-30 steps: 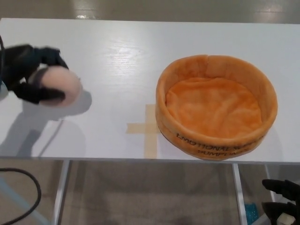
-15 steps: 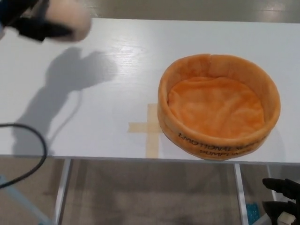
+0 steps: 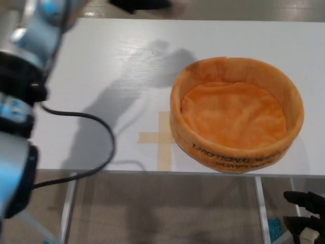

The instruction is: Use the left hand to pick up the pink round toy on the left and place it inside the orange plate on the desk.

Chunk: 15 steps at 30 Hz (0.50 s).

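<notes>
The orange plate [image 3: 229, 153] is a soft, round, high-walled basket on the right half of the white desk [image 3: 101, 76], and nothing lies in it. My left arm [image 3: 35, 46] rises from the lower left to the top edge. Only a black sliver of my left hand [image 3: 139, 4] shows there, above the desk's far side and left of the plate. The pink round toy is mostly out of the picture. The hand's shadow [image 3: 162, 63] falls on the desk just left of the plate's far rim. My right hand [image 3: 304, 218] hangs open below the desk's front edge at the bottom right.
A cross of tan tape [image 3: 160, 137] is stuck to the desk just left of the plate. A black cable [image 3: 96, 147] loops from my left arm over the desk's front left. The desk legs [image 3: 68, 203] and floor show below the front edge.
My left arm swung up and to the right, taking hand and pink toy from the desk's left side past the top edge. Its shadow moved right toward the plate. The right hand stayed still.
</notes>
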### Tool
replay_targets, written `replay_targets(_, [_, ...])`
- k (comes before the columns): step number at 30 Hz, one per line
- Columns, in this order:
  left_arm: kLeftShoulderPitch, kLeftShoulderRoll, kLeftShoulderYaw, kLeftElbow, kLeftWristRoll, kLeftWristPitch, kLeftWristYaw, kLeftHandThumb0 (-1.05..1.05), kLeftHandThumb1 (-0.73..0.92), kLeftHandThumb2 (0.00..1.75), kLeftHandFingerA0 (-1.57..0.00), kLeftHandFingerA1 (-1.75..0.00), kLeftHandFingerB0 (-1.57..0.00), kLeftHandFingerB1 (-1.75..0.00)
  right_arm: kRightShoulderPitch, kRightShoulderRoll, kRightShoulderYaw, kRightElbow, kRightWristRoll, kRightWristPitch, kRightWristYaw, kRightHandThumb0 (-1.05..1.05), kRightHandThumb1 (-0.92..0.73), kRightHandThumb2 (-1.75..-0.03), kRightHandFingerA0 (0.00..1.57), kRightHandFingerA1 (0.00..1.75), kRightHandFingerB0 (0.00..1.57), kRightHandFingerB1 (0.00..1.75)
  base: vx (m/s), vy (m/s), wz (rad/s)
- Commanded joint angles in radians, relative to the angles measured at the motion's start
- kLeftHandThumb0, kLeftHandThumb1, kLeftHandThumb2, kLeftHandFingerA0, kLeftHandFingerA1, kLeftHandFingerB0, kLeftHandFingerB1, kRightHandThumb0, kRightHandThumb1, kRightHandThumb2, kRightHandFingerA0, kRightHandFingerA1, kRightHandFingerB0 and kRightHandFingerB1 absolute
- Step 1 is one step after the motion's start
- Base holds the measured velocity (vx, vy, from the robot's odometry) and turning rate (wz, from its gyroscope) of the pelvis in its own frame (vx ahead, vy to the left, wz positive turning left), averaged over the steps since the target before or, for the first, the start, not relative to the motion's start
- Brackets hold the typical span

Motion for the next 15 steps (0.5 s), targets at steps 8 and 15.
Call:
replay_targets(8, [-0.011, -0.150, -0.075, 0.027, 0.045, 0.072, 0.019, -0.23, 0.77, 0.66, -0.77, -1.63, -0.81, -1.04, 0.013, -0.002, -0.004, -0.003, 0.018, -0.004, 0.015, -0.15, -0.64, -0.58, 0.64, 0.61, 0.60, 0.49, 0.00, 0.000, 0.00])
replay_targets(15, [0.031, -0.190, -0.097, 0.039, 0.038, 0.077, 0.020, -0.24, 0.76, 0.64, -0.77, -1.62, -0.85, -0.71, 0.011, -0.002, 0.001, -0.006, 0.013, 0.005, 0.013, -0.14, -0.64, -0.59, 0.61, 0.56, 0.58, 0.48, 0.00, 0.000, 0.00])
